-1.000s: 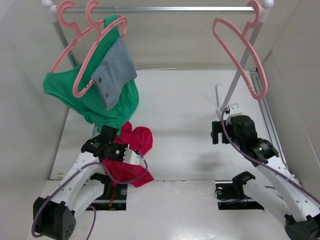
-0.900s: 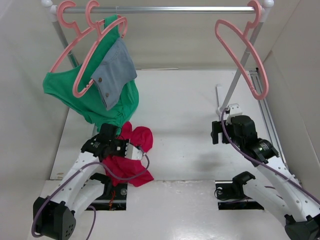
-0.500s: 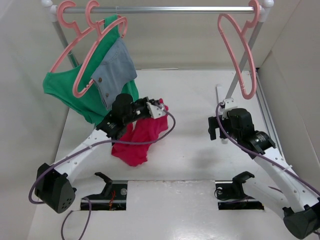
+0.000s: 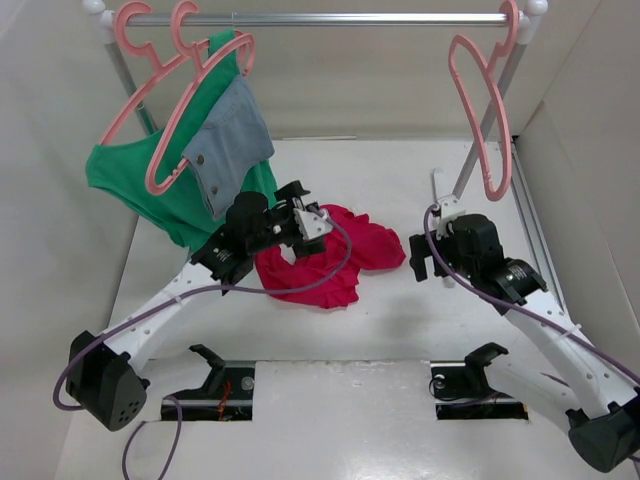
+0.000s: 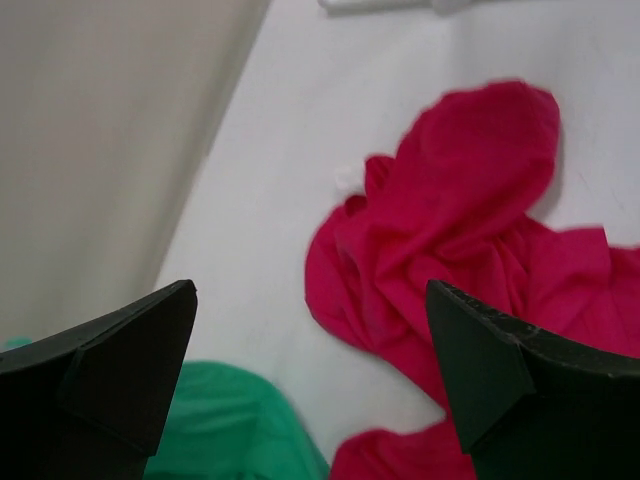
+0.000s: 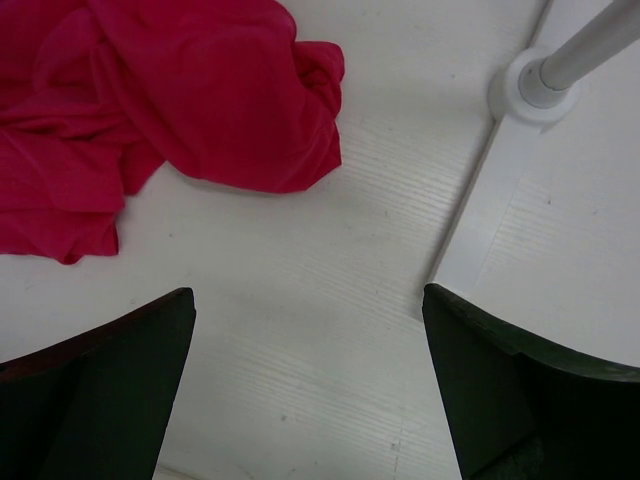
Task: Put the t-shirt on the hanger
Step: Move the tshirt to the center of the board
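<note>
well, barely begun: the t-shirt (image 4: 330,262) lies crumpled on the table (image 4: 380,190) at mid-frame, the hanger (image 4: 492,188) hangs bare on the rail (image 4: 340,18), upper right. my left pincer (image 5: 310,290) gapes wide over the cloth, gripping nothing; my right pincer (image 6: 308,295) likewise.

One rail (image 4: 350,18) carries three pink hangers: two clothed hangers (image 4: 172,140) at its left end and one bare hanger (image 4: 492,187) at its right end. Three garments show: one green garment (image 4: 130,180) and one denim piece (image 4: 232,140) under the rail's left end, and one red t-shirt (image 4: 320,265) lower down.
</note>
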Robot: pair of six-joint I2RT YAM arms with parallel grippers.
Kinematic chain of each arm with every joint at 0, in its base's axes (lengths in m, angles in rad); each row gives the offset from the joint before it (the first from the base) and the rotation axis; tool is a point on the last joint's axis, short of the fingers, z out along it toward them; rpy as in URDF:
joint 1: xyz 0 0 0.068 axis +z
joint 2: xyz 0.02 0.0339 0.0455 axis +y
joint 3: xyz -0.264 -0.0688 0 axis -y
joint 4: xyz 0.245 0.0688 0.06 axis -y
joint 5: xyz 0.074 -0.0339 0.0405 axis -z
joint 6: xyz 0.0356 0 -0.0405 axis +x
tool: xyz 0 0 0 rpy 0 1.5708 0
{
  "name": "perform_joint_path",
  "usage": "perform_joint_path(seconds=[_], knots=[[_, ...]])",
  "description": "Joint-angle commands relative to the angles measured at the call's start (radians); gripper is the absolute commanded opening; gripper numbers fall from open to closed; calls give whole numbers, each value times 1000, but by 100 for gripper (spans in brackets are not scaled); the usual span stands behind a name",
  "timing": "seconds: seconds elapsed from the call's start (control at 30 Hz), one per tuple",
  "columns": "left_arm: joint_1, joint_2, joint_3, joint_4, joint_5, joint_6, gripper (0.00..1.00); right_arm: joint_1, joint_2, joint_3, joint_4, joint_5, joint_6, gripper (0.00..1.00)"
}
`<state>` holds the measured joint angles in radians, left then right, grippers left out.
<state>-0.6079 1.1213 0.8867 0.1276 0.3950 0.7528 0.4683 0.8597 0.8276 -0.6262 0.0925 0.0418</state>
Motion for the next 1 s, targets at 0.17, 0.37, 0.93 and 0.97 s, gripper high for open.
perform_joint_path(seconds=[0.17, 0.37, 0.93, 0.97], knots=[[-10, -74, -213, -347, -19, 187, 100, 75, 171, 17, 183, -74, -10, 100], [-21, -54, -339, -286, -1, 261, 100, 75, 450, 105, 258, -85, -10, 100], [-30, 5, -416, -66, 119, 320, 2, -5, 720, 96, 407, -261, -51, 5], [-30, 15, -416, -66, 119, 319, 0, -5, 710, 96, 407, -270, -51, 0]])
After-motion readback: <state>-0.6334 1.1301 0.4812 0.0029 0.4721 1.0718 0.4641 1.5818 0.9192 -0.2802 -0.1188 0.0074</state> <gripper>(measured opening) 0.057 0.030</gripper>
